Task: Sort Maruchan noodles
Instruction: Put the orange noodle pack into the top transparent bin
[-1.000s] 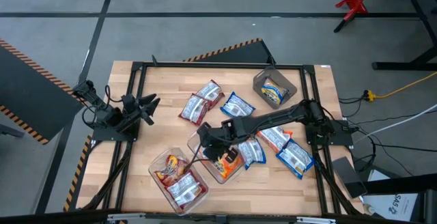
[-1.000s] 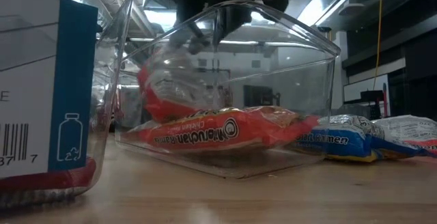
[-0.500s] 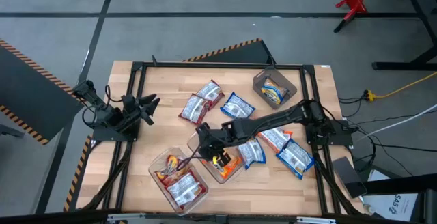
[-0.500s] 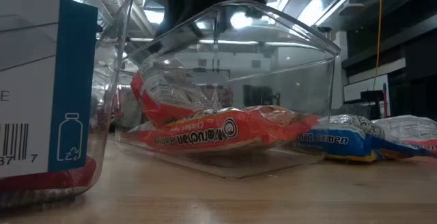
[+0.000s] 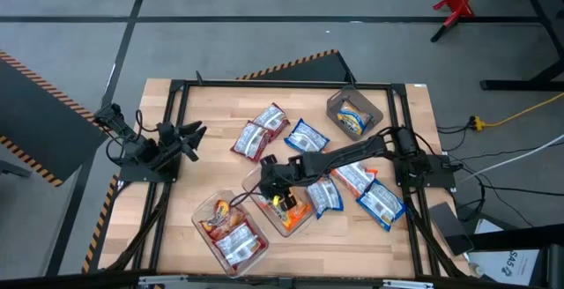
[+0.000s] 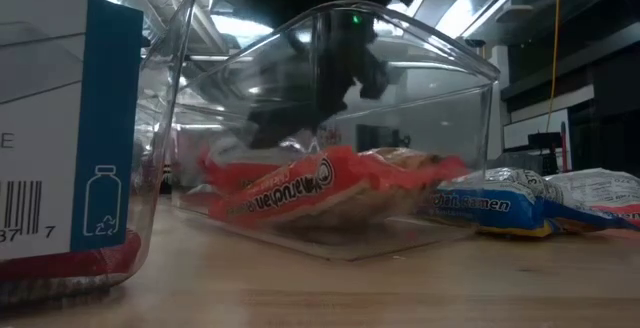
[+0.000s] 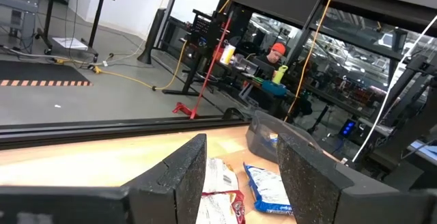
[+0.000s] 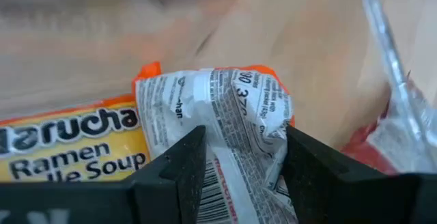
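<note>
- Your right pincer (image 5: 276,186) reaches down into the middle clear rectangular plastic tub (image 5: 262,211), its two dark fingers (image 8: 179,176) clamped on either side of a crinkly orange packet turned white-label side up (image 8: 235,125).
- That packet hangs just above another orange Maruchan packet (image 6: 310,190) already lying flat in the tub; the wrist view shows its yellow "Ramen Noodle Soup" face right beside the held one.
- Release from too high and, I judge, the packet may land on edge against the tub wall and stay propped up.
- Pull out too sharply and a finger may catch the thin rim, dragging or tipping the light tub.
- The neighbouring clear tub holding red packets (image 5: 231,233) sits just beside it, so a shoved tub would knock into that one.
- Blue packets (image 5: 325,196) lie on the wooden tabletop (image 5: 216,157) close under your forearm; a low sweep back could scatter them.
- Your left pincer (image 5: 189,138) waits at the far left edge, fingers apart, holding nothing.
</note>
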Tool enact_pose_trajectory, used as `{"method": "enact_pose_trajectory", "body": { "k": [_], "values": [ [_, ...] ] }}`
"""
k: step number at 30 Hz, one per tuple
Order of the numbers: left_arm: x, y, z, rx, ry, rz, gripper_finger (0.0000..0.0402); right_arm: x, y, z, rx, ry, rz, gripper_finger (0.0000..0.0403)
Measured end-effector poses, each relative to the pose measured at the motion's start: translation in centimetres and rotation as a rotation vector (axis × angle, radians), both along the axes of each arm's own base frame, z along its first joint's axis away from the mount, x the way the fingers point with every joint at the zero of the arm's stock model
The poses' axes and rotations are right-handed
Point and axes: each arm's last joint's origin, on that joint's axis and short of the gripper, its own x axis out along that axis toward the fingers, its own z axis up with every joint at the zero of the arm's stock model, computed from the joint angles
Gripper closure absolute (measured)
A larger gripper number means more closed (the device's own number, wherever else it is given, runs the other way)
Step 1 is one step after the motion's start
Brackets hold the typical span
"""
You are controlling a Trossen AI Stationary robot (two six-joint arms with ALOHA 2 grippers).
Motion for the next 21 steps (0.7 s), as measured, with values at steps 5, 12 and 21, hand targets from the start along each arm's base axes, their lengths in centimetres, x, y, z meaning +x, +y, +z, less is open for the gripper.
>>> {"method": "enact_pose_trajectory", "body": {
  "k": [5,12,21],
  "values": [
    [0.0,0.0,0.0,-0.002,-0.002,0.000,0.0230,0.2,-0.3,0.0,0.001,-0.021,-0.024,0.0237],
    [0.0,0.0,0.0,-0.003,-0.003,0.000,0.0230,0.8,-0.2,3.4,-0.001,-0.090,-0.039,0.0237],
    [0.0,0.0,0.2,-0.062,-0.072,-0.020,0.0230,1.3,0.0,5.7,0.029,-0.140,-0.035,0.0237]
  ]
}}
